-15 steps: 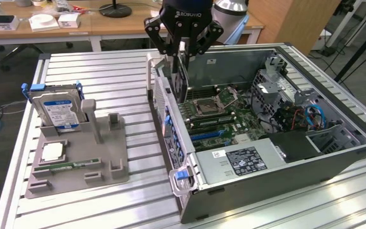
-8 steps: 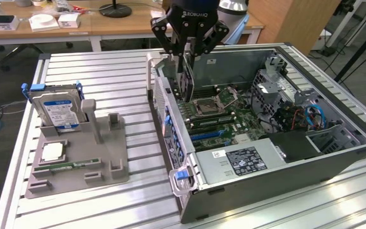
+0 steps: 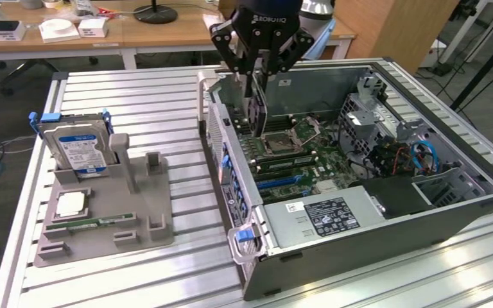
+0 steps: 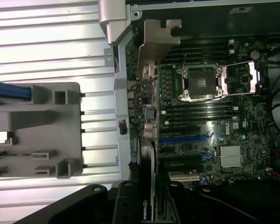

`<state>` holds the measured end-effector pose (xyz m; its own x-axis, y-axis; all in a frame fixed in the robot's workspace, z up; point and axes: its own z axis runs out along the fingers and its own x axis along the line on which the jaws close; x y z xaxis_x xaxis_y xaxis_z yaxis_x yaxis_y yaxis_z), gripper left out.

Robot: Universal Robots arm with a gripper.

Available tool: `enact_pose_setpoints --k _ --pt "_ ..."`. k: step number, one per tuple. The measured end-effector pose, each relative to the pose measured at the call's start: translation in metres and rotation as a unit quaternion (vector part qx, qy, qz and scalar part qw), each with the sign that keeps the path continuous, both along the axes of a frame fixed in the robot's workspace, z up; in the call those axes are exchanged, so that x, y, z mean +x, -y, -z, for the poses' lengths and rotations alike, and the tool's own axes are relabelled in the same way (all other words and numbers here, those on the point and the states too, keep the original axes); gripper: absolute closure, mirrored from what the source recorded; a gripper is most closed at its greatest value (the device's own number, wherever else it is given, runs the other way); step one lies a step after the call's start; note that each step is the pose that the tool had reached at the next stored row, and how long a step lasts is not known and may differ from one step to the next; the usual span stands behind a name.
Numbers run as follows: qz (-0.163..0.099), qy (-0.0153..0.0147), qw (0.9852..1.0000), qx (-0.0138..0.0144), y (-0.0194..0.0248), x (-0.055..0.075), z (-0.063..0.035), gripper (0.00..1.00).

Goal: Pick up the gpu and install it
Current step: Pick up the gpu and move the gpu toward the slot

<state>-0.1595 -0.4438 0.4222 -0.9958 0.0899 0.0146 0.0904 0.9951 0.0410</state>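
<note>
The claw (image 3: 259, 69) grips the top edge of the gpu (image 3: 256, 112), which hangs upright over the motherboard (image 3: 315, 170), about eleven o'clock from the CPU socket (image 3: 277, 142) in the exterior view. If lowered out of line with the blue slots (image 3: 282, 181) at six o'clock of that socket, it could strike board parts, or its end could snag the case wall (image 3: 221, 147).

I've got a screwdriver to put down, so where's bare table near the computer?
Bare slatted table runs between the gray parts holder and the computer case, and beyond the holder toward the desks. Crowded: the open case, where the end effector holds the gpu.
</note>
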Motion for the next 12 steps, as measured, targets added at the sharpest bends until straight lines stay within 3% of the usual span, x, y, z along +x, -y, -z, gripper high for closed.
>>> enact_pose_setpoints --k 12 --pt "0.0 0.0 1.0 0.0 0.0 0.016 0.0 0.74"
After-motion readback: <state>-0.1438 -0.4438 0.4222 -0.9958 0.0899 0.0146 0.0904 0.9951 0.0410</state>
